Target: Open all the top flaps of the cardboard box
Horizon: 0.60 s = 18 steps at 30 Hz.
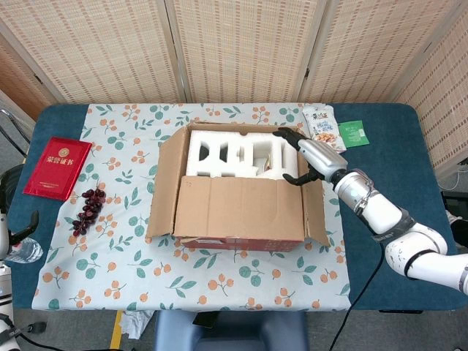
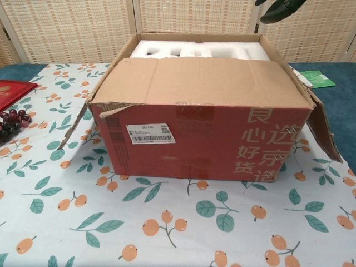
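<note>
The cardboard box (image 1: 238,208) sits mid-table with white foam (image 1: 234,153) showing in its rear half. Its front flap (image 1: 238,205) lies flat over the front half, seen in the chest view as the brown flap (image 2: 200,83) above the red box front (image 2: 200,144). The left flap (image 1: 162,186) and right flap (image 1: 316,208) hang outward. No back flap shows above the rear rim. My right hand (image 1: 303,157) hovers over the box's right rear corner, fingers apart and holding nothing; its dark fingertips (image 2: 281,8) show at the top of the chest view. Only a dark part of my left hand (image 1: 25,223) shows at the left edge.
A red booklet (image 1: 57,167) and dark grapes (image 1: 89,210) lie left of the box. A snack packet (image 1: 322,124) and a green packet (image 1: 355,134) lie behind its right corner. Bamboo screens stand behind the table.
</note>
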Available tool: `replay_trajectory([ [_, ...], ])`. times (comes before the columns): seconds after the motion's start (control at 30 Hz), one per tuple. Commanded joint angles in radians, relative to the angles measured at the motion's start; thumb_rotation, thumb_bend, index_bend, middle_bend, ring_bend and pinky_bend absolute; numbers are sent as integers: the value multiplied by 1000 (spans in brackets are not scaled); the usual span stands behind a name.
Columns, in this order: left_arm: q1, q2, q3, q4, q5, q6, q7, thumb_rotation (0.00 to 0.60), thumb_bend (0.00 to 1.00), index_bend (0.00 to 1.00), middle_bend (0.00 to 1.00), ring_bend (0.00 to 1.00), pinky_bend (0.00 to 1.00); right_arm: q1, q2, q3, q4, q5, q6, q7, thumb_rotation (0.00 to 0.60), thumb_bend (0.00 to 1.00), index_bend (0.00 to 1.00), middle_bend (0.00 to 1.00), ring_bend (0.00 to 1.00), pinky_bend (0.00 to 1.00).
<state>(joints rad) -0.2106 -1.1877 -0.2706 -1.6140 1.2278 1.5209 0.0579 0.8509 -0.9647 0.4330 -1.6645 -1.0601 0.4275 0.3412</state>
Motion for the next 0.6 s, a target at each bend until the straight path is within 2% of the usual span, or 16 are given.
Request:
replay_trajectory([
  [0.03,4,-6,3,-7,-2,6,10,600,408,0,0,0,0,-42,9,35,0,-132,-102,133,600,429,0,0,0,134],
  [0.17,7,-16,4,-16,-5,15,34,600,408,0,0,0,0,-48,5,39,22,-245,-143,204,600,429,0,0,0,134],
  [0.33,5,-27,4,-30,-9,22,69,600,408,0,0,0,0,-40,-10,35,43,-334,-153,295,600,429,0,0,0,134],
  [0.5,4,-35,0,-40,-19,28,100,600,408,0,0,0,0,-28,-15,9,61,-414,-138,392,600,428,0,0,0,134],
  [0.6,3,-42,-1,-43,-26,28,114,600,408,0,0,0,0,-20,-10,-27,69,-473,-118,474,600,429,0,0,0,134],
])
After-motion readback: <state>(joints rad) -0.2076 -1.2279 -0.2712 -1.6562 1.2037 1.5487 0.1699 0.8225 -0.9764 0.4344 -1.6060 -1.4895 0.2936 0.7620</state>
